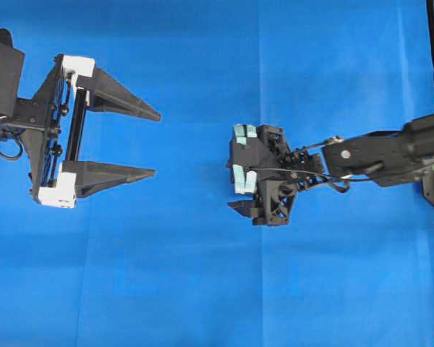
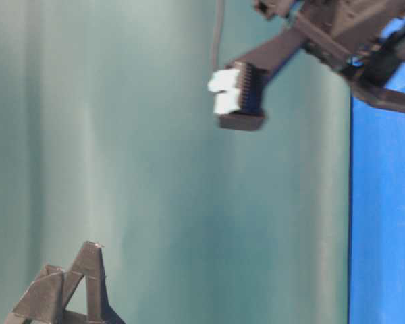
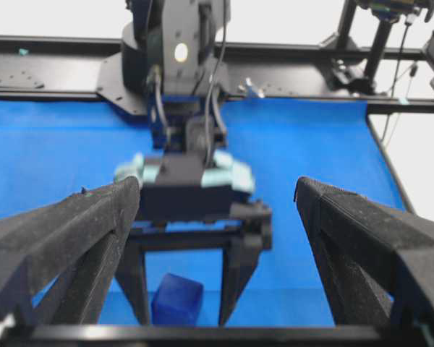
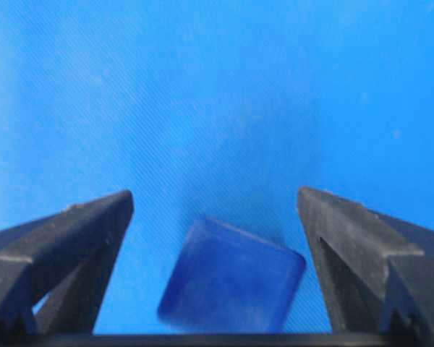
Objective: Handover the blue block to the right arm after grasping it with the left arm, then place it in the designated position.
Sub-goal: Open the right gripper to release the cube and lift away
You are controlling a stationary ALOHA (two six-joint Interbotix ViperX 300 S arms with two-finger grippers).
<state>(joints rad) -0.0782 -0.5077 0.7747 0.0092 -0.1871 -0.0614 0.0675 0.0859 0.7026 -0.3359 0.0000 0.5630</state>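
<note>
On the blue cloth (image 1: 202,289) the block (image 4: 231,278) lies free between the right gripper's (image 4: 215,210) spread fingers, neither touching it. Well apart, the left gripper (image 1: 156,143) hangs wide open and empty. Judging by this, the handover seems done and only the right arm's retreat remains.

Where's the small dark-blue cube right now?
The small dark-blue cube lies on the blue cloth between the right gripper's open black fingers; hidden overhead.
</note>
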